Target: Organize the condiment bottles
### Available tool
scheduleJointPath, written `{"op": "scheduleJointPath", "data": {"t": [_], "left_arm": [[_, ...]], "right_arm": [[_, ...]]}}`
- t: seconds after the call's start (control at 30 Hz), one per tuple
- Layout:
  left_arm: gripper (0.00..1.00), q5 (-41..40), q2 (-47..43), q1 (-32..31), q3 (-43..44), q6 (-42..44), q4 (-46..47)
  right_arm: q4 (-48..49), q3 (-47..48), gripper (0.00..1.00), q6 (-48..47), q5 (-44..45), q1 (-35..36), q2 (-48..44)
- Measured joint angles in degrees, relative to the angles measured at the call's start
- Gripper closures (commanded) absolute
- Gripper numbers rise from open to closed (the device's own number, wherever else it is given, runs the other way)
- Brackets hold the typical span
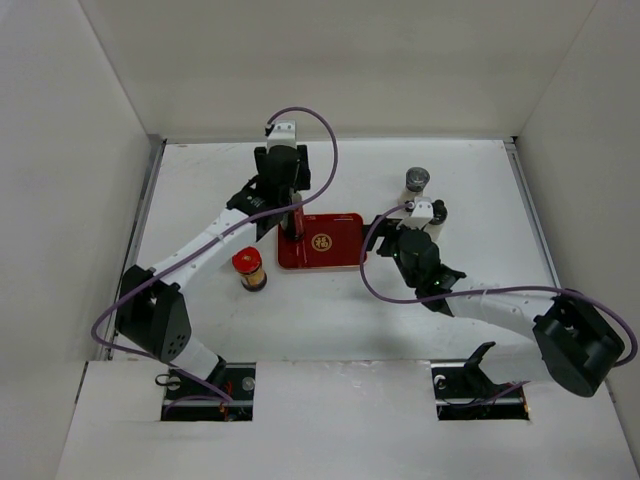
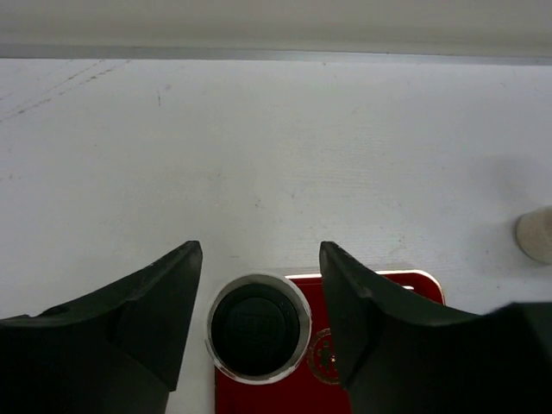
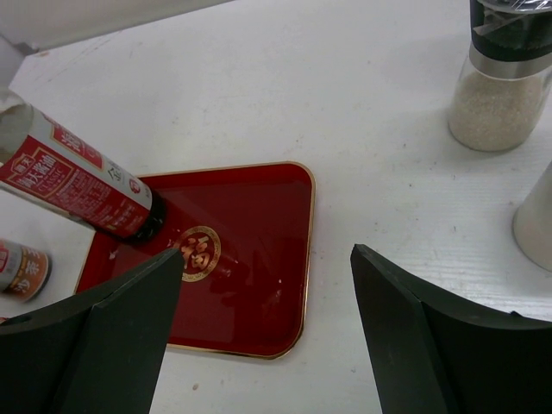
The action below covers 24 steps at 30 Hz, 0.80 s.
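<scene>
Spread wide: left gripper [image 2: 260, 252], fingers flanking the tall dark bottle [image 2: 260, 328], gap either side of its black cap. Bottle standing on far left corner of red tray [image 3: 259, 198]; red label, white Chinese characters, not legible. Also spread, holding nothing: right gripper [image 3: 267, 252], just right of tray. On tray, gold round emblem [image 3: 198, 248]. Beyond tray to the right, grey-topped shaker [image 3: 500, 86]; just left of tray, red-capped jar [image 1: 248, 268].
</scene>
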Motion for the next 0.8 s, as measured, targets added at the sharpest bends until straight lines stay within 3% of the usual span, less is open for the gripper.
{"op": "scheduleJointPath", "data": {"t": [0.23, 0.37, 0.57, 0.8], "left_arm": [[0.18, -1.9, -2.4, -0.5, -2.7, 0.2, 2.6], [0.14, -3.3, -6.7, -1.6, -4.0, 0.3, 3.3], [0.16, -8.3, -24.7, -6.2, -13.8, -0.2, 3.1], [0.14, -21.8, -46.7, -19.5, -29.3, -10.6, -7.4]], "right_arm": [[0.0, 0.0, 0.15, 0.0, 0.0, 0.0, -0.5], [0.0, 0.0, 0.15, 0.0, 0.0, 0.0, -0.5], [0.0, 0.0, 0.14, 0.0, 0.0, 0.0, -0.5], [0.0, 0.0, 0.11, 0.0, 0.0, 0.0, -0.4]]}}
